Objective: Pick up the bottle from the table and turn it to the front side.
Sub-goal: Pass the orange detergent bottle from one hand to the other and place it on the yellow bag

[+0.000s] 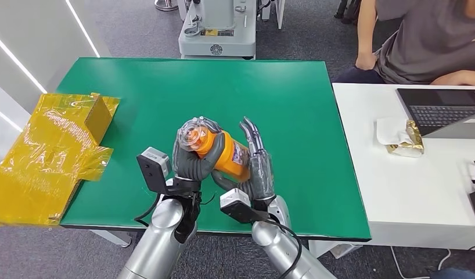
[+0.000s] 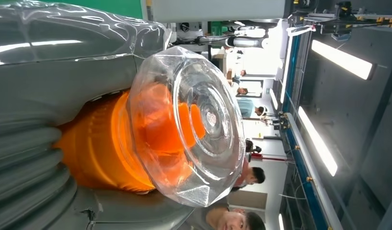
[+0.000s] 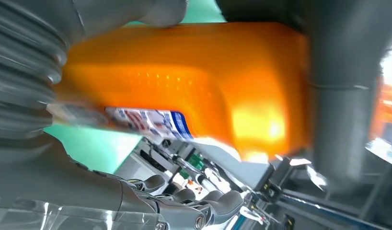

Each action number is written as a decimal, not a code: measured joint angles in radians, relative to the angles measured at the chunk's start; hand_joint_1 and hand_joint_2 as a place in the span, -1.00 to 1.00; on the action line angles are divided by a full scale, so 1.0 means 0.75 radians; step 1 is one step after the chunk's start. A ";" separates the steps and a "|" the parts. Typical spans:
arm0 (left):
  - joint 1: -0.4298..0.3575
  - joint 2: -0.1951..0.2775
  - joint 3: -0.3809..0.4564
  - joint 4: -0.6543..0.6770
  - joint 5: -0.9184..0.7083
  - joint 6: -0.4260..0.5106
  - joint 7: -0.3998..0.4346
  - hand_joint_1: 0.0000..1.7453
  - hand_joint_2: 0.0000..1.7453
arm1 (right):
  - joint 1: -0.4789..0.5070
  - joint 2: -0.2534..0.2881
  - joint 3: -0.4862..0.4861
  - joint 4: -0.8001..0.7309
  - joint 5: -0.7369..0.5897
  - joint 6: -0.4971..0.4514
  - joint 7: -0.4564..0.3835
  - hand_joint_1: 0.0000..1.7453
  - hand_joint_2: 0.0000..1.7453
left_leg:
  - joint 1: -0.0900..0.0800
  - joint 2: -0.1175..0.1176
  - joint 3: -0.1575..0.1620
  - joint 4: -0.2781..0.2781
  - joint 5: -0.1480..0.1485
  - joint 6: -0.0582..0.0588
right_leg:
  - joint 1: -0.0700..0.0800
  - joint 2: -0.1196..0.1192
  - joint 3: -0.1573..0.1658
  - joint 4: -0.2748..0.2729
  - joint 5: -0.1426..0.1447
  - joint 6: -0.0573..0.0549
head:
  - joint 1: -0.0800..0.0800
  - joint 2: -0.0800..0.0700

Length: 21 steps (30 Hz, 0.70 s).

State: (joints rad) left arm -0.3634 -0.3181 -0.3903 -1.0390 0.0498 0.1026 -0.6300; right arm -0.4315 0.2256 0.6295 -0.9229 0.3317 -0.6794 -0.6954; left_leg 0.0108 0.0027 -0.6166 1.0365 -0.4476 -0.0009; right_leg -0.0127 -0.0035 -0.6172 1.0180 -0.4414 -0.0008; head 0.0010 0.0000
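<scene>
Bottle (image 1: 225, 153), orange with a clear faceted cap (image 1: 195, 134), is held tilted above the green table (image 1: 293, 104), clear of its surface. Left hand (image 1: 191, 156) grips the cap end, fingers curled round the neck. Right hand (image 1: 255, 168) cradles the body from beneath, its fingers (image 1: 252, 135) partly extended behind it. Label (image 1: 240, 154) shows on the side. Yellow wrapping (image 1: 49, 151) lies at the table's left edge.

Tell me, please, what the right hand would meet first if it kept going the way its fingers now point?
Probably nothing soon: the right hand, cradling the orange bottle, points across bare green table, though depth is unclear.
</scene>
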 joint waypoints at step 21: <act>0.011 0.071 0.090 -0.044 -0.187 0.100 0.018 1.00 1.00 | 0.564 -0.029 -0.106 -1.034 0.172 -0.005 -0.009 -1.00 1.00 | 0.000 -0.001 -0.001 -0.001 -0.002 -0.002 | 0.000 -0.002 0.000 0.000 -0.003 -0.001 | 0.000 0.000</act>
State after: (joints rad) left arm -0.3551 -0.2649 -0.3229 -1.0723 -0.0906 0.1773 -0.6168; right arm -0.0087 0.2035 0.5499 -1.6980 0.4606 -0.6832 -0.7019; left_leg 0.0109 0.0017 -0.6172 1.0359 -0.4491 -0.0025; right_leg -0.0126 -0.0049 -0.6175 1.0180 -0.4438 -0.0018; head 0.0011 0.0000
